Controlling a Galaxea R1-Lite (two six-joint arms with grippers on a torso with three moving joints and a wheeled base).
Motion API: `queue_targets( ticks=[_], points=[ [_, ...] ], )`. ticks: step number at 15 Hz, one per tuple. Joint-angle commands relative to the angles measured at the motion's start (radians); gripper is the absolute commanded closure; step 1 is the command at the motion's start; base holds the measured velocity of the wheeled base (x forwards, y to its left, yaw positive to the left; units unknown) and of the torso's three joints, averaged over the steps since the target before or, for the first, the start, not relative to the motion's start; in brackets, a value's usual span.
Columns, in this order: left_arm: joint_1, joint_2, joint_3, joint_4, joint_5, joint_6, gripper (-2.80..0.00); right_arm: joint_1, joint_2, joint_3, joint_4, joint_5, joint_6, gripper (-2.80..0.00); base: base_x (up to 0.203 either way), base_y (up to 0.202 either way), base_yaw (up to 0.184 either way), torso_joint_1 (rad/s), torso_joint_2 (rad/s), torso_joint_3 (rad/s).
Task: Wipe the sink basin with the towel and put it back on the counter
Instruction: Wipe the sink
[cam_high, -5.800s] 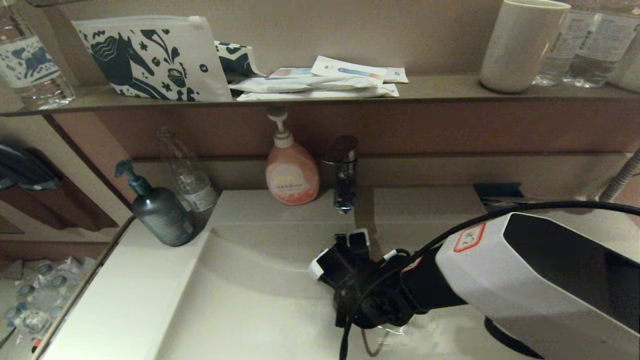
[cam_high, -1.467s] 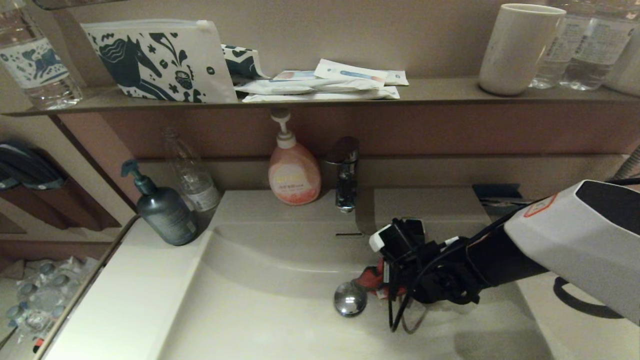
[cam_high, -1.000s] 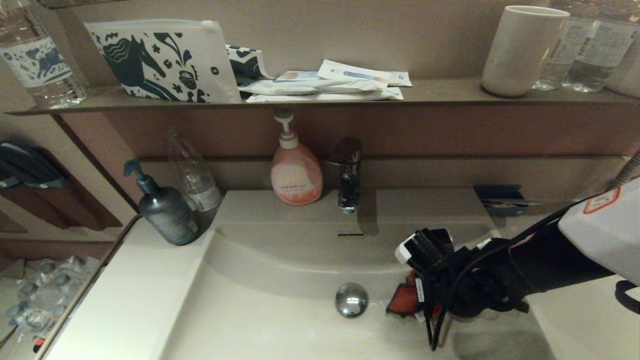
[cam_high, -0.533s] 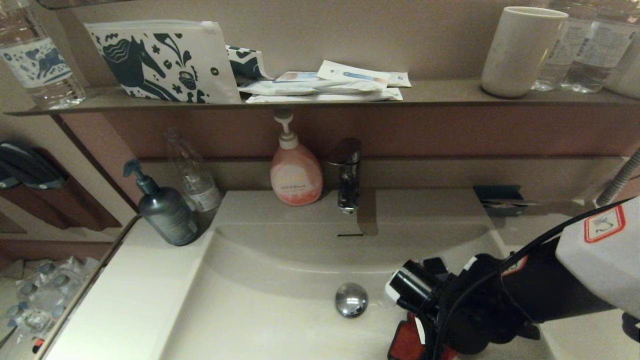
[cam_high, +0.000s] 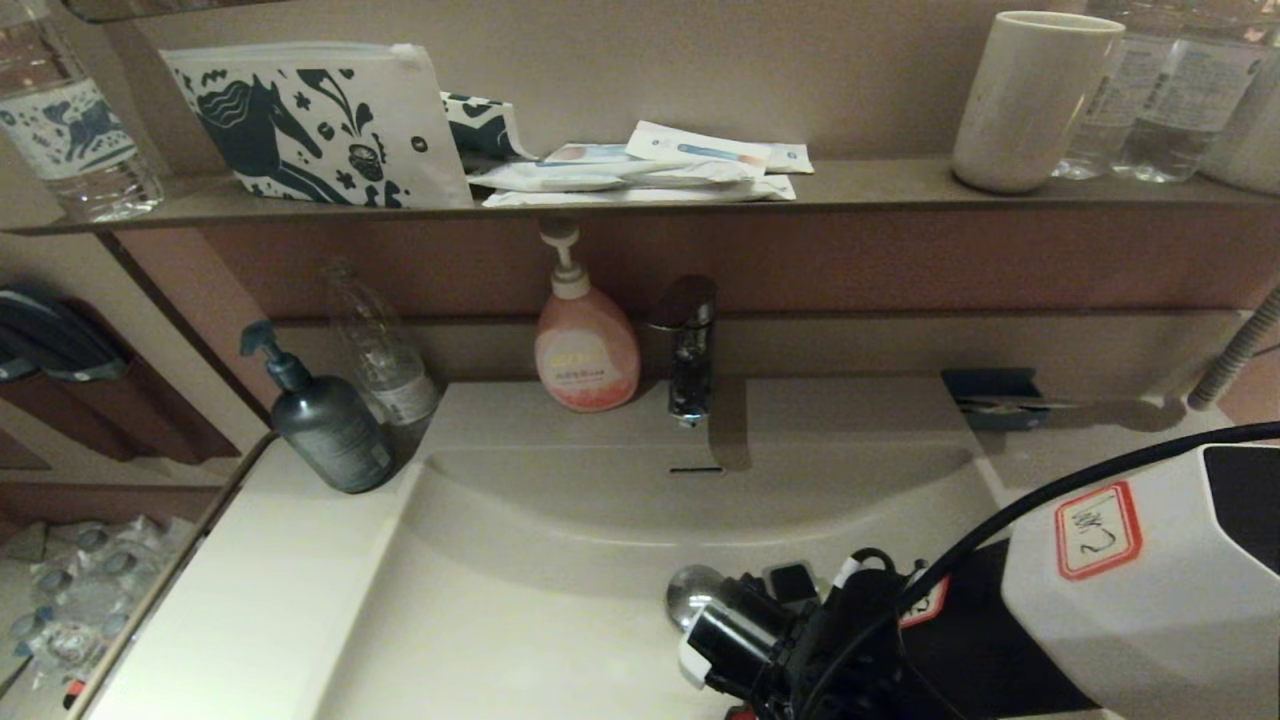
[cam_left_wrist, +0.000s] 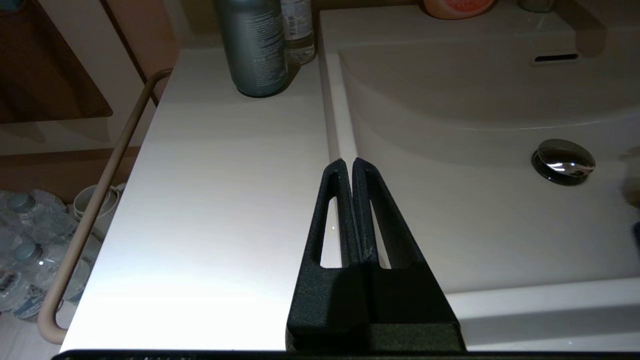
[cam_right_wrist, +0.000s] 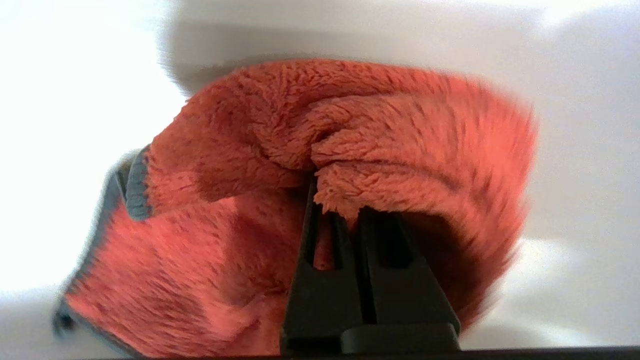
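My right gripper (cam_right_wrist: 332, 202) is shut on the towel (cam_right_wrist: 380, 125), an orange-red terry cloth with a dark grey edge, bunched and pressed against the off-white basin floor (cam_right_wrist: 580, 150). In the head view my right arm (cam_high: 1010, 610) reaches low into the sink basin (cam_high: 520, 600) at its front. Its wrist covers part of the chrome drain plug (cam_high: 690, 590), and only a red sliver of towel (cam_high: 741, 713) shows there. My left gripper (cam_left_wrist: 348, 162) is shut and empty, hovering over the counter (cam_left_wrist: 225, 175) beside the basin's left rim.
A grey pump bottle (cam_high: 322, 425) and a clear bottle (cam_high: 385, 360) stand at the counter's back left. A pink soap dispenser (cam_high: 585, 350) and the tap (cam_high: 688, 345) sit behind the basin. The brown shelf (cam_high: 880, 185) above carries pouches and a cup (cam_high: 1025, 95).
My right arm swept the towel from the basin's back middle to the right side. It then came forward and left along the front, and its wrist now overlaps the drain plug.
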Motion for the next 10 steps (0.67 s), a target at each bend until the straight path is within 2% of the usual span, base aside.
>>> queue_targets(
  ticks=[1, 3, 5, 8, 10],
  points=[
    [0.0, 0.0, 0.0, 0.0, 0.0, 0.0, 0.0, 0.012, 0.03, -0.071, -0.029, -0.017, 0.01, 0.0, 0.0, 0.0, 0.0, 0.0, 0.0, 0.0],
    [0.0, 0.0, 0.0, 0.0, 0.0, 0.0, 0.0, 0.028, 0.015, -0.137, -0.07, -0.027, 0.027, 0.0, 0.0, 0.0, 0.0, 0.0, 0.0, 0.0],
    [0.0, 0.0, 0.0, 0.0, 0.0, 0.0, 0.0, 0.042, -0.034, -0.133, -0.096, -0.034, 0.028, 0.0, 0.0, 0.0, 0.0, 0.0, 0.0, 0.0],
    [0.0, 0.0, 0.0, 0.0, 0.0, 0.0, 0.0, 0.04, -0.112, -0.103, -0.059, -0.045, 0.019, 0.0, 0.0, 0.0, 0.0, 0.0, 0.0, 0.0],
    [0.0, 0.0, 0.0, 0.0, 0.0, 0.0, 0.0, 0.033, -0.185, -0.064, -0.008, -0.095, 0.017, 0.0, 0.0, 0.0, 0.0, 0.0, 0.0, 0.0]
  ],
)
